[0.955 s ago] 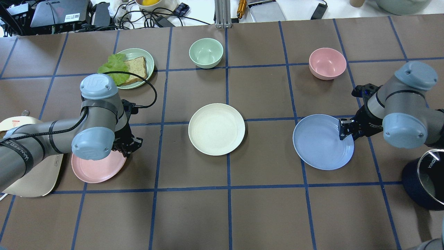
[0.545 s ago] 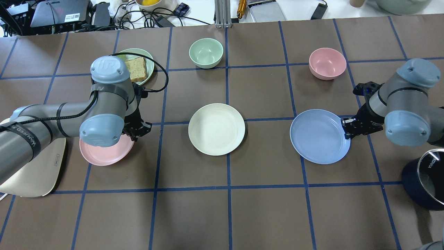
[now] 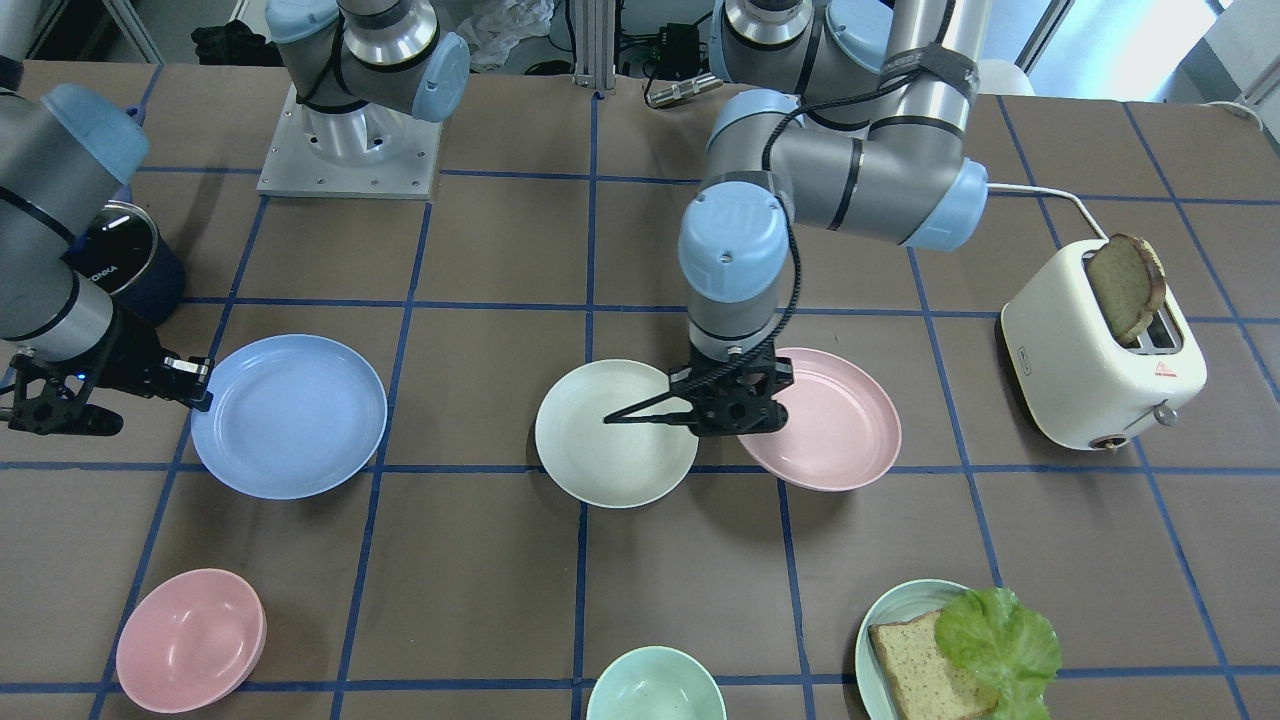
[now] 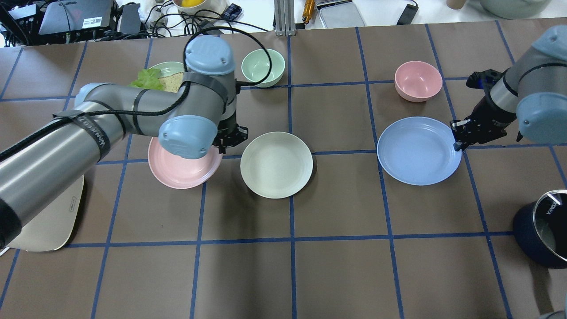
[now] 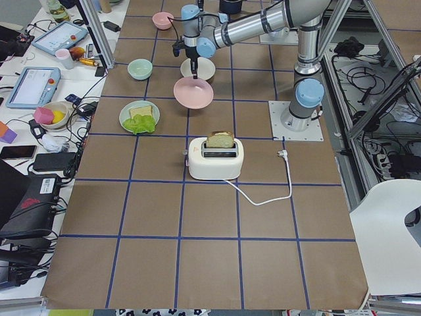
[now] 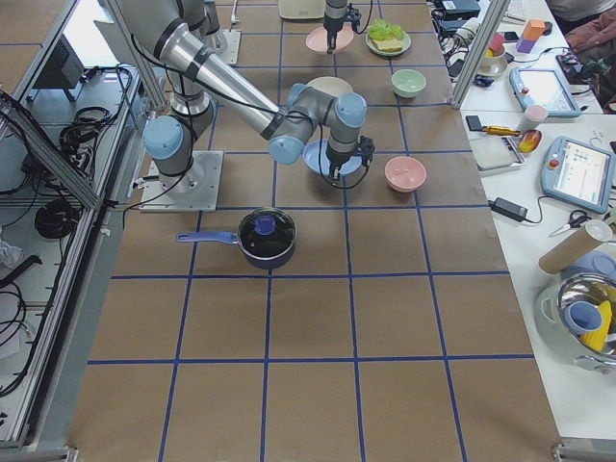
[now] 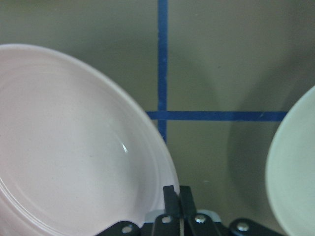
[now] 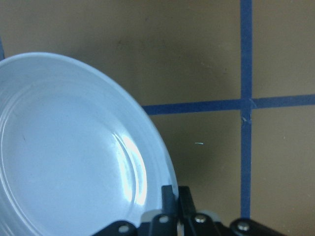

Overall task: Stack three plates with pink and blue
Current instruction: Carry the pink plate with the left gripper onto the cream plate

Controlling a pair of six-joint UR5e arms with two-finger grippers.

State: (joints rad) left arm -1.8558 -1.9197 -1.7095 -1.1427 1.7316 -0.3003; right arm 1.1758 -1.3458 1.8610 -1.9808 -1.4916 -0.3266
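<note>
The left end effector (image 4: 229, 138) is clamped on the rim of the pink plate (image 4: 177, 170), just beside the white plate (image 4: 277, 165). The right end effector (image 4: 457, 134) pinches the blue plate (image 4: 416, 150) by its edge, well apart from the others. The brown surface (image 4: 336, 266) bears a grid of blue tape, and a toaster (image 3: 1090, 370) stands on it.

Pretty clearly a robotics lab, not a kitchen. Two robot arms (image 3: 830, 190) are bolted onto a surface (image 4: 336, 274) covered in brown paper with a blue tape grid (image 4: 292, 217). There's aluminium framing (image 4: 283, 17), a teach pendant (image 6: 576, 171) and tangled cables (image 4: 177, 20) on the benches. A toaster (image 3: 1090, 370) and a pot (image 6: 267, 236) sit among the gear.
</note>
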